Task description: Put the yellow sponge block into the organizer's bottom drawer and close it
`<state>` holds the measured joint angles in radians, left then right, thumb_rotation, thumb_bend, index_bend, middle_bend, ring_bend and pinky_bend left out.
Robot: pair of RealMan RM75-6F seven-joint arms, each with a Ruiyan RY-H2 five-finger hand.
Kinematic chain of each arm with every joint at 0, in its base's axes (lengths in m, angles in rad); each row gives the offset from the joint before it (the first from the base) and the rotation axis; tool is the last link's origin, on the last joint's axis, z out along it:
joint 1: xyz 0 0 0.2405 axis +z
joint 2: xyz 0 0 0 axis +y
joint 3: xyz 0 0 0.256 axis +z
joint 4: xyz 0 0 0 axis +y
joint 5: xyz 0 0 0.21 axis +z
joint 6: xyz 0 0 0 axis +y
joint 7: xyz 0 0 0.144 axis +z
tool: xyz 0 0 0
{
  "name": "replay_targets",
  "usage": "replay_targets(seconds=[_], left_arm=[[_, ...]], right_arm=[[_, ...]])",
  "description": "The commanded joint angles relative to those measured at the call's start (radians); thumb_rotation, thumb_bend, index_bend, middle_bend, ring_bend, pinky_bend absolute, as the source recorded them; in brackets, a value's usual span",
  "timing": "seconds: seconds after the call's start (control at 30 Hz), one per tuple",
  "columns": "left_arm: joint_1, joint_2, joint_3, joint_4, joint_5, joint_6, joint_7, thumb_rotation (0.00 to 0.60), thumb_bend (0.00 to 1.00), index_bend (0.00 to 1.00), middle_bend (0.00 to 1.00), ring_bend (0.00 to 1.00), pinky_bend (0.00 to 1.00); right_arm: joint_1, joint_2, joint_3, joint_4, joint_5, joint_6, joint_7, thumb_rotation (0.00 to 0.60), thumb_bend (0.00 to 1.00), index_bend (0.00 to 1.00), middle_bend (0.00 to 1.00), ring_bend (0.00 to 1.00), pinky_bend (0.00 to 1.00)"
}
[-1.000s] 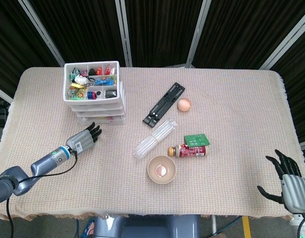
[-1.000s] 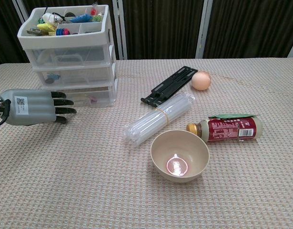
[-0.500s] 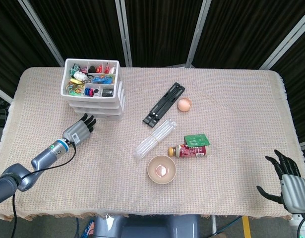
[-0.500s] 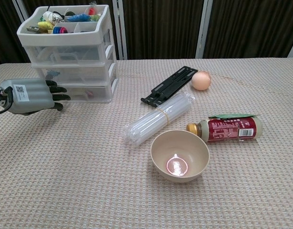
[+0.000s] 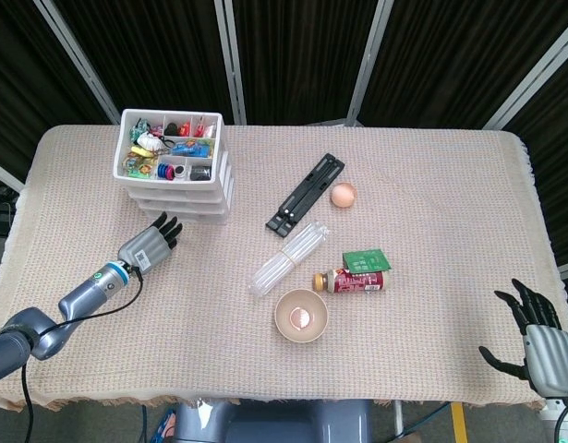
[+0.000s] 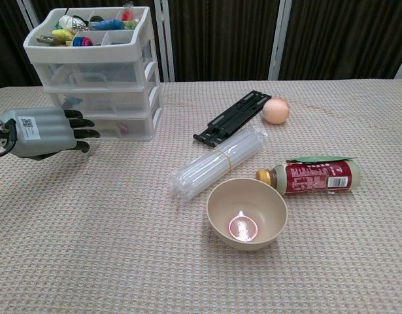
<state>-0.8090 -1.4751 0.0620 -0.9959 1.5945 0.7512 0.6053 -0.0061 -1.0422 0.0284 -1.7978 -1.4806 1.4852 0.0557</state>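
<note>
Organizer [image 6: 96, 72]: bottom drawer contents blurred. Left hand [image 6: 40, 132] empty, fingers extended, beside it. Right hand [image 5: 539, 343] spread, empty, partly cropped.

Yellow sponge block unseen; right hand [image 5: 542, 343] cut by frame edge

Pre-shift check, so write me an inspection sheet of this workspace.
Surface: table under beige woven cloth.
Job's things: organizer at the far left, bottom drawer looks closed; yellow sponge block not seen.
Clutter: bowl, lying bottle, bundle of clear tubes, black rail, egg.
Hands: left hand in front of the drawers, fingers extended, holding nothing; right hand idle off the near right edge.
Cables: black cable along the left forearm.
Surroundings: dark curtains.
</note>
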Motion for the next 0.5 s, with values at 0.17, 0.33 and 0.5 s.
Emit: replay_targets(seconds=[0.17, 0.33, 0.5], left_arm=[[0.075, 0.123, 0.02, -0.206, 0.052, 0.203, -0.075, 0.6, 0.92, 0.21, 0.04, 0.0, 0.1], [0.178, 0.204, 0.014, -0.364, 0.042, 0.388, -0.107, 0.6, 0.57, 0.18, 0.02, 0.0, 0.07], [0.301, 0.242, 0.003, -0.501, -0.002, 0.563, -0.141, 0.6, 0.29, 0.14, 0.0, 0.0, 0.03]], right_arm=[[-0.001, 0.001, -0.001, 0.001, -0.004, 0.003, 0.002, 0.6, 0.1, 0.17, 0.0, 0.0, 0.0], [-0.001, 0.0, -0.001, 0.001, -0.006, 0.003, -0.002, 0.6, 0.1, 0.17, 0.0, 0.0, 0.0], [-0.001, -0.002, 0.0, 0.002, -0.004, 0.004, -0.01, 0.6, 0.1, 0.17, 0.0, 0.0, 0.0]])
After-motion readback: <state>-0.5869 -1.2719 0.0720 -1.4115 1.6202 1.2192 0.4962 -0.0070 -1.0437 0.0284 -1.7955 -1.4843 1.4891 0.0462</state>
